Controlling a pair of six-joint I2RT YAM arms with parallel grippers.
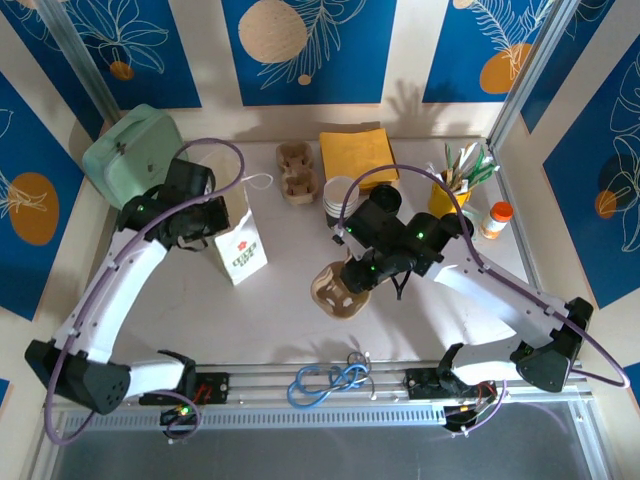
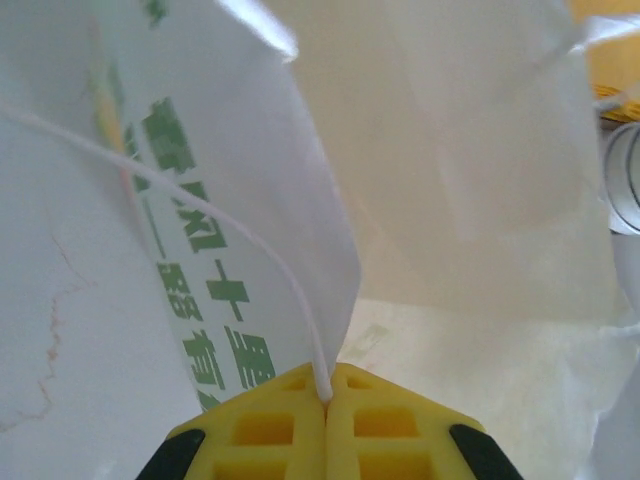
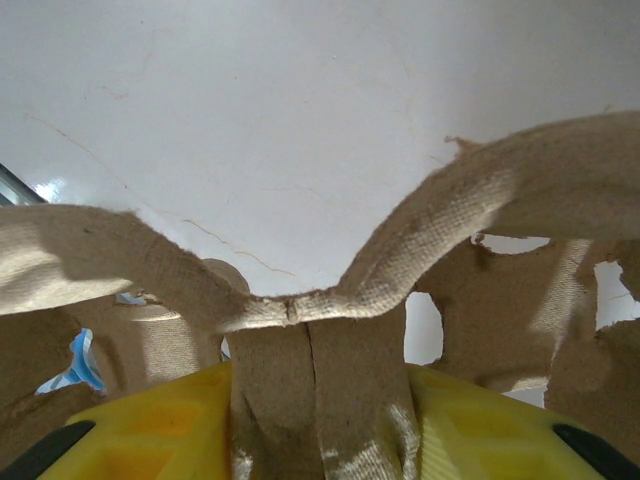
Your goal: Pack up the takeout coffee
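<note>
Right tool (image 3: 318,400) grips the cup carrier (image 1: 335,288) by its centre ridge; the paper bag (image 1: 240,255), its string handle (image 2: 313,335) pinched in the left tool (image 2: 327,395), stands upright to the carrier's left.

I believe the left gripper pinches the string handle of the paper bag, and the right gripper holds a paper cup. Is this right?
Not fully. The left gripper does pinch the string handle of the paper bag, but the right gripper holds the pulp cup carrier by its middle ridge, not a paper cup. The right wrist view shows this.
</note>
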